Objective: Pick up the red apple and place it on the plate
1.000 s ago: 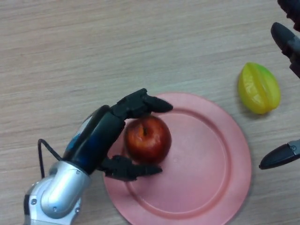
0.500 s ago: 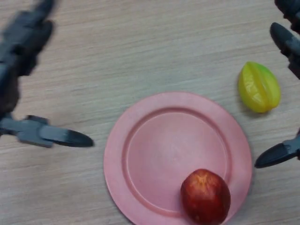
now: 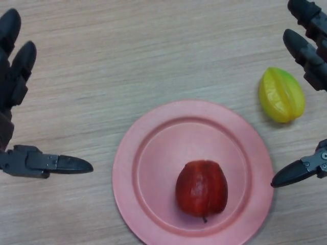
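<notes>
The red apple lies on its side on the pink plate, in the plate's lower middle, stem toward the near edge. My left hand is at the left edge of the view, open, fingers straight, thumb pointing toward the plate, well apart from the apple. My right hand shows at the right edge, open, with its thumb beside the plate's right rim.
A yellow-green starfruit lies on the wooden table to the right of the plate, between my right hand's fingers and thumb without touching them.
My left hand let go of the apple and drew back to the left edge. The apple rolled across the plate, first to its lower right, now back toward the lower middle.
</notes>
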{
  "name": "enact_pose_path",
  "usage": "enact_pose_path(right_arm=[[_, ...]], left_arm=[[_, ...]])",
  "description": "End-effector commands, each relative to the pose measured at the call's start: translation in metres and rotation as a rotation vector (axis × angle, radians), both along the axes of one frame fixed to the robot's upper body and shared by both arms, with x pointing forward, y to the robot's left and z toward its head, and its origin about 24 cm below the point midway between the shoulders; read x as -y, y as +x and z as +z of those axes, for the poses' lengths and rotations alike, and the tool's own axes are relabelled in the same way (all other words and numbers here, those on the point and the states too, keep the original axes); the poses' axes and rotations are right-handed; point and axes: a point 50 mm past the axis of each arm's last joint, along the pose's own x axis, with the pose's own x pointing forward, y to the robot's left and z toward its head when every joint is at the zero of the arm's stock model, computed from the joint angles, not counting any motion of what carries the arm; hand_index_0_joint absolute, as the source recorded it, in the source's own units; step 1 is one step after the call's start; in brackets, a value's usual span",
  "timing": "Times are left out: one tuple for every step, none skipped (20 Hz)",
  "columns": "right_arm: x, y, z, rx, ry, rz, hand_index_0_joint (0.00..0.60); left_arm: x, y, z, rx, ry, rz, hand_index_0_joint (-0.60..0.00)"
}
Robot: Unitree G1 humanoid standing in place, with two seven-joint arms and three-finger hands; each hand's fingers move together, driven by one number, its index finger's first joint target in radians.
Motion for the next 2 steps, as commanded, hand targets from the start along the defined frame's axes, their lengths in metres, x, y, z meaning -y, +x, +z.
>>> enact_pose_path(right_arm=[[0.0043, -0.0157, 0.0265, 0.187, -0.001, -0.02, 0.0], [0.0044, -0.0157, 0.0263, 0.187, 0.0, -0.021, 0.0]], left_arm=[[-0.0046, -0.0145, 0.0311, 0.208, 0.068, 0.044, 0.0], [-0.0033, -0.0147, 0.031, 0.21, 0.07, 0.041, 0.0]])
